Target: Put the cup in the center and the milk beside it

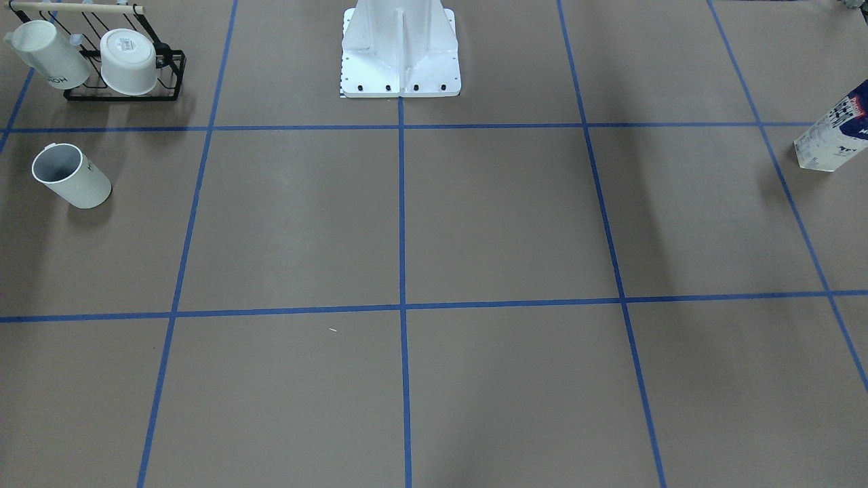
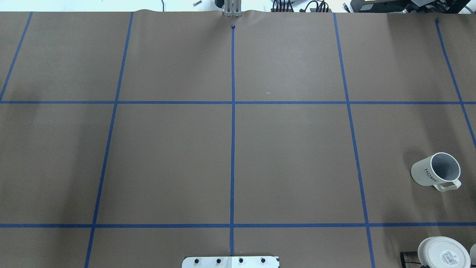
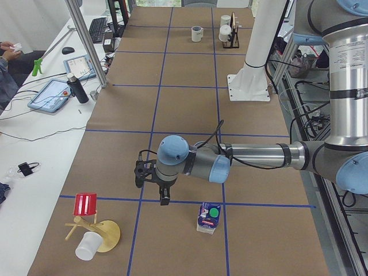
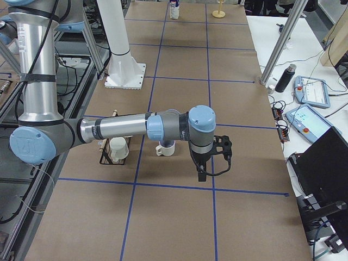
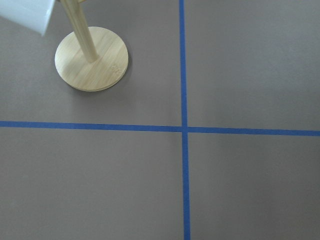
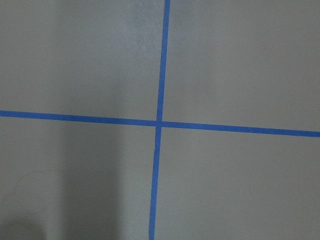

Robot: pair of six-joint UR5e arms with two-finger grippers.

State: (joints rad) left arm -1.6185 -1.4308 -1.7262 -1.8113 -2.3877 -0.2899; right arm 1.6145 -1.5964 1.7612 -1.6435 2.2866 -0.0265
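Note:
The cup (image 1: 71,176) is a white mug with a dark grey inside, upright on the brown table at the robot's right end. It also shows in the overhead view (image 2: 436,172), handle toward the robot, and small and far in the exterior left view (image 3: 196,34). The milk (image 1: 833,132), a blue and white carton with a green cap (image 3: 209,217), stands at the robot's left end. My left gripper (image 3: 152,187) hangs above the table a little beyond the milk. My right gripper (image 4: 213,166) hangs just beyond the cup (image 4: 166,148). I cannot tell whether either is open or shut.
A black wire rack (image 1: 125,68) with two other white mugs stands near the cup, toward the robot. A wooden stand (image 3: 95,230) with a red and a white cup stands near the milk; its base (image 5: 91,58) shows in the left wrist view. The robot's white pedestal (image 1: 400,54) is at mid table.

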